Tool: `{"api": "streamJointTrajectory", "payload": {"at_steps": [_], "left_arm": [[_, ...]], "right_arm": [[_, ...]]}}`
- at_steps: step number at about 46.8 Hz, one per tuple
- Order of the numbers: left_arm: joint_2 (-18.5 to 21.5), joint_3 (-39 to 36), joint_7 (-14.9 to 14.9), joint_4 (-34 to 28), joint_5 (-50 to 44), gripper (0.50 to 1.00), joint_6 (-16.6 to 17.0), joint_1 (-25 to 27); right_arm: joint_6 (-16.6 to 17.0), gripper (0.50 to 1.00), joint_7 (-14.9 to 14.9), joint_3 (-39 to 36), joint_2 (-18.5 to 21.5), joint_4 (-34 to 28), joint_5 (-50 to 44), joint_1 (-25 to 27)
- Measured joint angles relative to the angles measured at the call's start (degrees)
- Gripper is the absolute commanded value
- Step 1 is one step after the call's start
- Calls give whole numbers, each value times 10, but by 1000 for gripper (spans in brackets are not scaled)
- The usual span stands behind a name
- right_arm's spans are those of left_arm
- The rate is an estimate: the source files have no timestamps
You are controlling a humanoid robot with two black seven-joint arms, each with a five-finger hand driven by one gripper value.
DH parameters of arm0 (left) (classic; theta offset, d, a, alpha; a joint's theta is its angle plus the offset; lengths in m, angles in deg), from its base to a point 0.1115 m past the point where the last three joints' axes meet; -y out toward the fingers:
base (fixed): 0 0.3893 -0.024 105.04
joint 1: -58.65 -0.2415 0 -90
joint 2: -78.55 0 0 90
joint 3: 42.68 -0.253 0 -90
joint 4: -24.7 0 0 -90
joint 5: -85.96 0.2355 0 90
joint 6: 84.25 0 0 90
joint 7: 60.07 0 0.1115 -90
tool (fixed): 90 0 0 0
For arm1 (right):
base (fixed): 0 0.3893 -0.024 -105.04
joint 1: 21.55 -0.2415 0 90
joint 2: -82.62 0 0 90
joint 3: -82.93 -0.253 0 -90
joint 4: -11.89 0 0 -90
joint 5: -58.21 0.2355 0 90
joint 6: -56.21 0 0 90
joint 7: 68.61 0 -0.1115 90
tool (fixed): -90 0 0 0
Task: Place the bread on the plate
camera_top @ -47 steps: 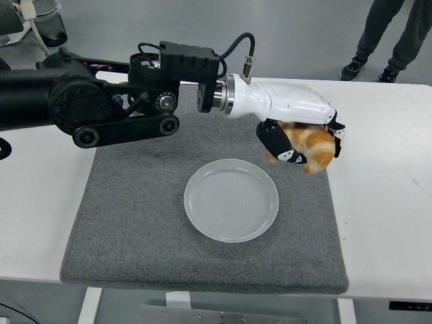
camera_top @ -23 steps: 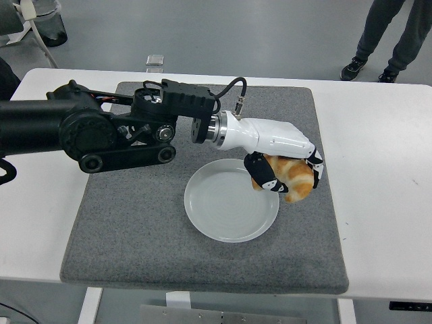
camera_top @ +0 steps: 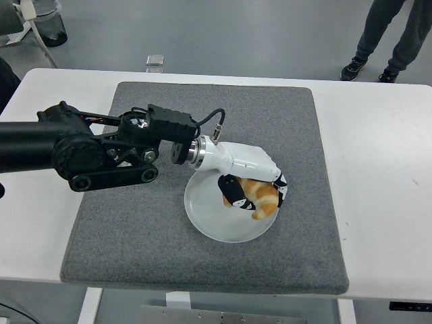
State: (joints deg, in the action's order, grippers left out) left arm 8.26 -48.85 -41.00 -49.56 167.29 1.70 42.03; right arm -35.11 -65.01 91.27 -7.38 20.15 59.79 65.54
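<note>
Fingers [camera_top: 233,192] curled around the bread [camera_top: 260,198], black-tipped, wrapping it from the near-left side while the white palm shell covers it from above. My left hand [camera_top: 248,177] has a closed grasp on the loaf; I see no gap between fingers and crust.

Bread: golden, lumpy, sticking out below and to the right of the fingers. It sits over the right half of the plate [camera_top: 209,212]. I cannot tell whether its underside touches the plate surface or hangs just above it. I judge the grasp is kept because contact is not confirmed.

Plate: pale, round, directly under the fingers, with its bare left and near portions showing. The bread is inside the rim but off-centre toward the right edge. My read: acceptable for a drop, though a release here risks the loaf rolling to the rim.

Grey mat [camera_top: 135,229]: spreads out on all sides of the fingers and carries the plate, probably to stop it sliding.

Left arm [camera_top: 88,152]: black, comes in from the left across the mat.

White table [camera_top: 378,169]: beyond the mat, right of the fingers.

Person's legs [camera_top: 385,34]: far beyond the fingers, past the table's far edge, well apart from the work.

Right hand not in sight.

Judgement: task nearly done; opening the fingers is what remains.
</note>
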Motion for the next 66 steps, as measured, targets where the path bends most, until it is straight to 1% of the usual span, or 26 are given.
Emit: {"api": "streamJointTrajectory", "payload": {"at_steps": [13, 25, 37, 53, 58, 60, 62, 66], "left_arm": [[11, -14, 0, 2, 9, 500, -1, -6], [15, -15, 0, 9, 20, 500, -12, -7], [19, -26, 0, 15, 37, 500, -12, -14], [20, -26, -1, 17, 38, 501, -9, -14], [19, -26, -1, 20, 37, 578, -7, -15], [19, -26, -1, 20, 37, 602, -7, -15], [19, -25, -1, 20, 37, 657, -7, -15], [19, -25, -1, 20, 37, 726, -7, -16]], "right_arm": [[0, 930, 0, 0, 0, 0, 0, 0], [0, 932, 0, 0, 0, 0, 0, 0], [0, 930, 0, 0, 0, 0, 0, 0], [0, 930, 0, 0, 0, 0, 0, 0], [0, 930, 0, 0, 0, 0, 0, 0], [0, 930, 0, 0, 0, 0, 0, 0], [0, 930, 0, 0, 0, 0, 0, 0], [0, 932, 0, 0, 0, 0, 0, 0]]}}
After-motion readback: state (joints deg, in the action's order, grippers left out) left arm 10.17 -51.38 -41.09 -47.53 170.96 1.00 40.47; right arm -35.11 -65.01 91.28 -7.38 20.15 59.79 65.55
